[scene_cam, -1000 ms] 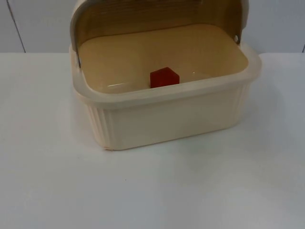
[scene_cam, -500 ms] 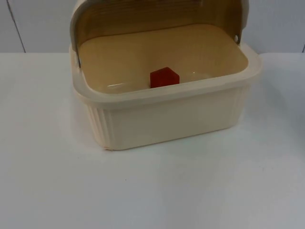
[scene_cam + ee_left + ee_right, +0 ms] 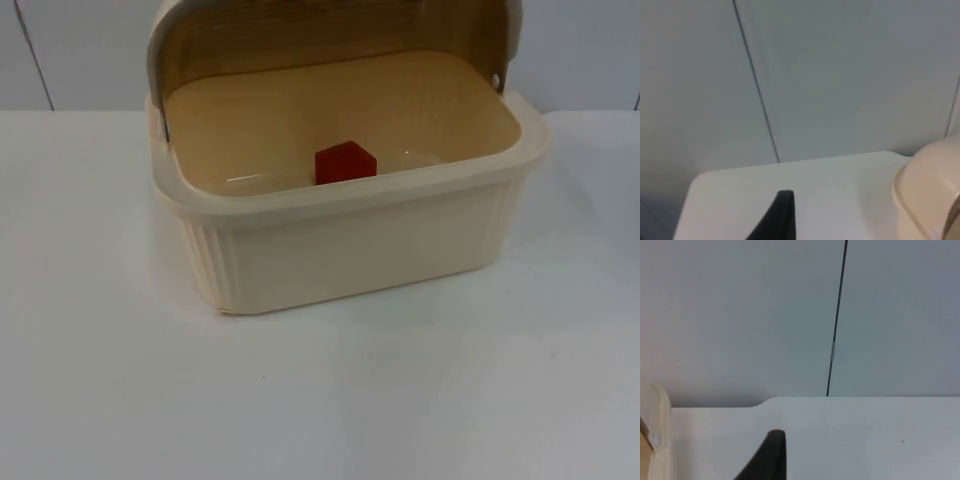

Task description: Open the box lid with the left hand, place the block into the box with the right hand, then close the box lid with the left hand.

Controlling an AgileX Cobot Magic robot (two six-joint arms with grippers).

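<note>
A cream plastic box (image 3: 350, 240) stands at the back middle of the white table. Its cream plastic lid (image 3: 300, 35) is swung up and back, so the inside is exposed. A red block (image 3: 345, 163) rests on the box floor near the front wall. My left gripper (image 3: 782, 212) hangs over the table's far left end, and a rounded end of the box (image 3: 930, 192) is beside it. My right gripper (image 3: 771, 455) waits over the table's far right end, apart from the box's edge (image 3: 655, 440). Neither gripper holds anything that I can see.
The grey partition wall (image 3: 90, 50) rises right behind the box, with a dark vertical seam (image 3: 755, 80) in it. The white table (image 3: 320, 400) stretches bare in front of the box and on both sides of it.
</note>
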